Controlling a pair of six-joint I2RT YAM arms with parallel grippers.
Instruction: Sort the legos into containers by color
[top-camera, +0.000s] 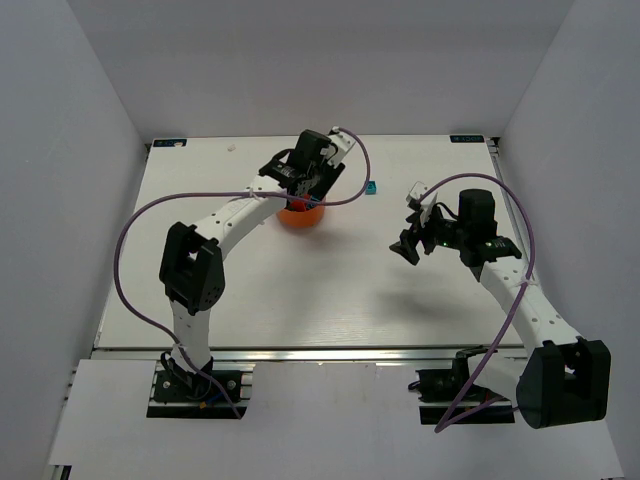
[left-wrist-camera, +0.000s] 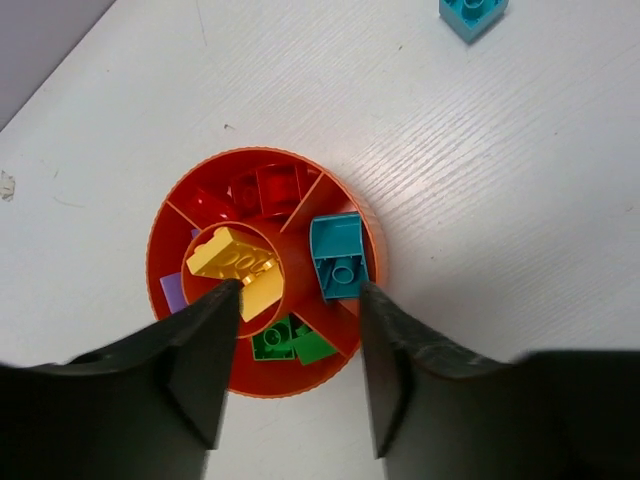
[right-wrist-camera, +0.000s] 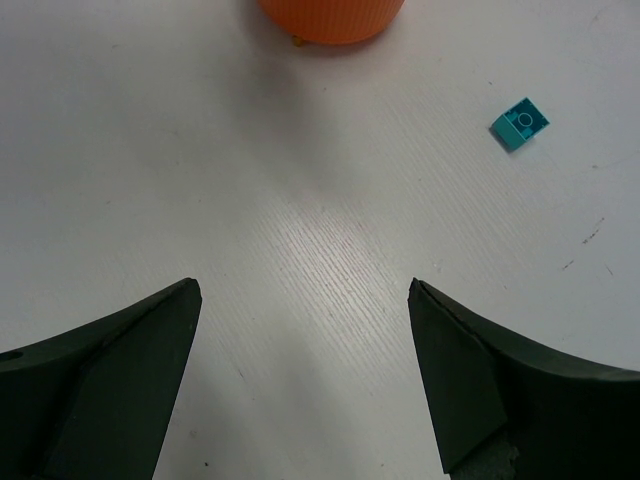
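Orange-red bowl (left-wrist-camera: 265, 158) directly beneath spread left claw (left-wrist-camera: 298, 290); cyan brick (right-wrist-camera: 520, 124) ahead of spread right claw (right-wrist-camera: 305, 285).

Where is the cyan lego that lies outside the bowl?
The cyan lego lies on the table, right of the orange bowl in the top view and apart from it.

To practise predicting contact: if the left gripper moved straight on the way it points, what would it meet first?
The round orange-red plastic bowl. The left gripper points down over its central hub, so it would likely touch the hub wall or the yellow studded bricks first; depth is unclear.
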